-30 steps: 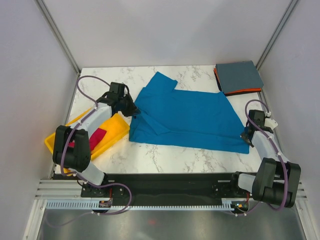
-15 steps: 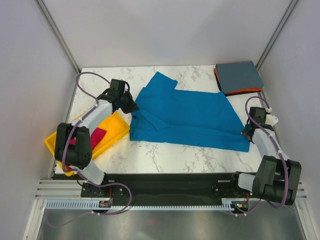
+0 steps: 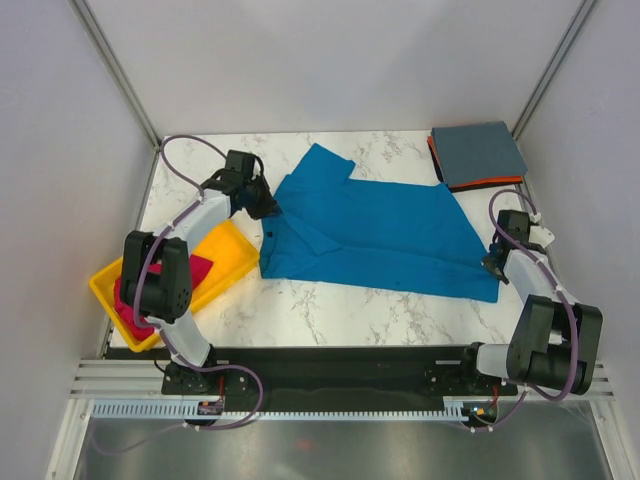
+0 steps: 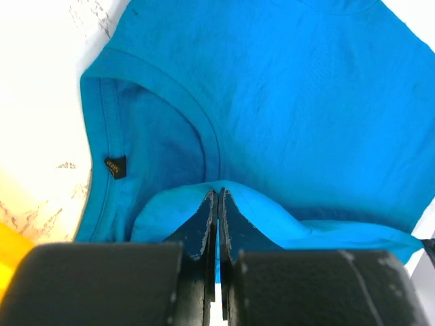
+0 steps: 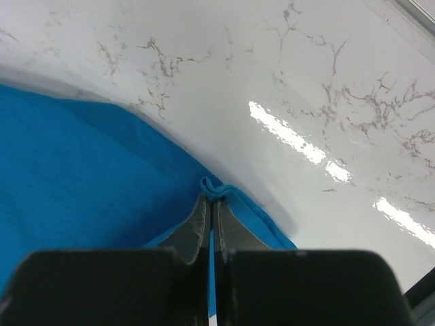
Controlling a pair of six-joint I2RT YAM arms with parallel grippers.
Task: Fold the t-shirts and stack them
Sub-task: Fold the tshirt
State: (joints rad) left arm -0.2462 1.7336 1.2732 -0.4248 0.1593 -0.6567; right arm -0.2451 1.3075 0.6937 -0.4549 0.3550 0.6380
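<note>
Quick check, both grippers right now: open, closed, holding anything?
Left gripper: closed, pinching a fold of the blue t-shirt near its collar.
Right gripper: closed, pinching the same shirt's edge.

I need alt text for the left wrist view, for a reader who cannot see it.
The left gripper, shut, pinches a raised fold of the blue t-shirt close to its collar. A small dark label shows inside the collar. At the left edge are the white marble table and a corner of the yellow tray.
</note>
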